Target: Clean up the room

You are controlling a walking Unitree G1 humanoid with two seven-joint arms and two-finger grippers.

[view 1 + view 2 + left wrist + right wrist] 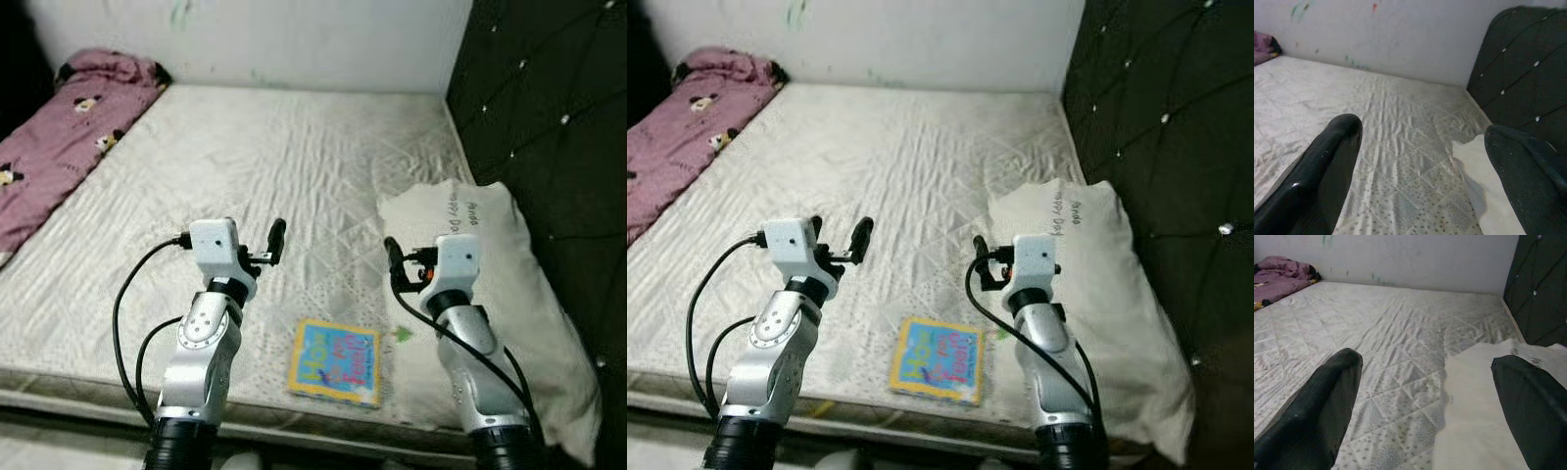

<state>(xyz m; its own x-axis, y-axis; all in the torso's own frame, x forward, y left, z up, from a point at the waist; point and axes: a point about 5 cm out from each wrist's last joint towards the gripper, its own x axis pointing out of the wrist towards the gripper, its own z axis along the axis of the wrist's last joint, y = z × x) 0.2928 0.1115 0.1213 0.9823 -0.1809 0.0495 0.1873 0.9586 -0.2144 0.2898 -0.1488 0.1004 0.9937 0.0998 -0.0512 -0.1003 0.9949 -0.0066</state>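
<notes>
A colourful book (336, 362) lay flat near the front edge of the bed (265, 176), between the two arms. Above it, the left gripper (263, 245) and the right gripper (404, 262) hovered over the bed, fingers spread wide and holding nothing. A white pillow (490, 294) lay right of the book, against the dark headboard (549, 108). A purple blanket (59, 137) lay bunched at the bed's far left corner.

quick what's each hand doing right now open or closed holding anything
Left hand: open, empty, above the mattress.
Right hand: open, empty, by the pillow.
</notes>
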